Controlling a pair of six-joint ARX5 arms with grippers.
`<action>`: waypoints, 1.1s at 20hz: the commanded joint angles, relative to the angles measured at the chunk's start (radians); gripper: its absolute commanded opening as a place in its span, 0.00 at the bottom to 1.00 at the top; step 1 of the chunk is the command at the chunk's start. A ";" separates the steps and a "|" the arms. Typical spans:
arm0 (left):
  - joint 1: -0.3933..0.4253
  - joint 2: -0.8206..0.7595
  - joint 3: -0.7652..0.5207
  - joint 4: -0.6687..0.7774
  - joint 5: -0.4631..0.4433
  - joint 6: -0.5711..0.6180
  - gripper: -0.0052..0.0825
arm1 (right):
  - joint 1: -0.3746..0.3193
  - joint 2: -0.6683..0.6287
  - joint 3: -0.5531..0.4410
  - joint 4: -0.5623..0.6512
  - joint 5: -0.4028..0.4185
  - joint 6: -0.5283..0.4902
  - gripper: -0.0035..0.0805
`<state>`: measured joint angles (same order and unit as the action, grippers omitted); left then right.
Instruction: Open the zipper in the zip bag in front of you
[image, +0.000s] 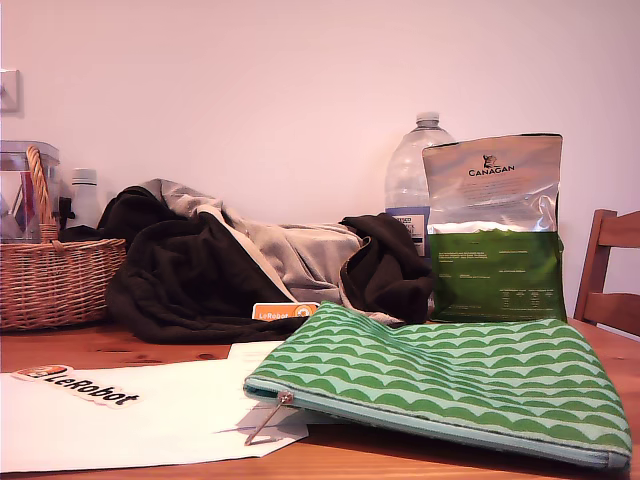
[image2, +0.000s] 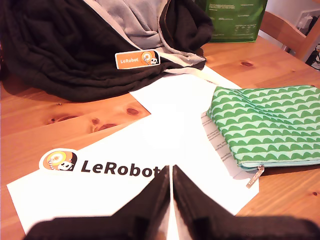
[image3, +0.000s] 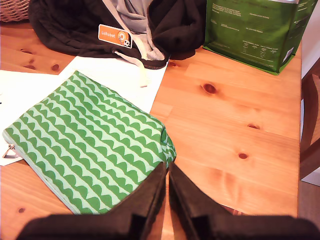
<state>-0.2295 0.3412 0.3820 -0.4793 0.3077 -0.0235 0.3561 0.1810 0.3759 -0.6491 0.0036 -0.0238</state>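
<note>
The zip bag (image: 470, 380), a flat pouch with a green wave pattern, lies on the wooden table at the exterior view's lower right. Its light teal zipper (image: 420, 415) runs along the near long edge and looks closed. The silver pull tab (image: 266, 420) dangles at the end toward the exterior view's left. In the first wrist view, my first gripper (image2: 171, 170) is shut and empty above a white LeRobot sheet, apart from the zip bag (image2: 265, 125) and pull tab (image2: 256, 176). My second gripper (image3: 167, 167) is shut and empty, just above the zip bag's (image3: 90, 145) corner farthest from the pull tab (image3: 10, 150). Neither gripper shows in the exterior view.
Behind the pouch stands a silver-and-green Canagan bag (image: 495, 230) with a water bottle (image: 412, 170) beside it. A heap of black and grey clothing (image: 230, 265) fills the middle. A wicker basket (image: 50, 275) is at the exterior view's left, a wooden chair (image: 610, 270) at its right. White LeRobot papers (image: 130, 410) lie partly under the pouch.
</note>
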 joint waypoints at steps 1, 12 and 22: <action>0.000 -0.001 -0.019 0.113 0.055 0.028 0.04 | 0.004 0.004 -0.015 0.219 -0.026 0.027 0.03; 0.000 0.064 -0.019 0.124 0.184 -0.031 0.04 | 0.004 0.018 -0.015 0.240 -0.156 0.158 0.03; -0.002 0.581 0.061 0.293 0.479 -0.085 0.04 | 0.104 0.219 -0.015 0.280 -0.363 0.146 0.03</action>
<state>-0.2295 0.8879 0.4213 -0.2031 0.7727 -0.1032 0.4519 0.3897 0.3721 -0.3840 -0.3538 0.1287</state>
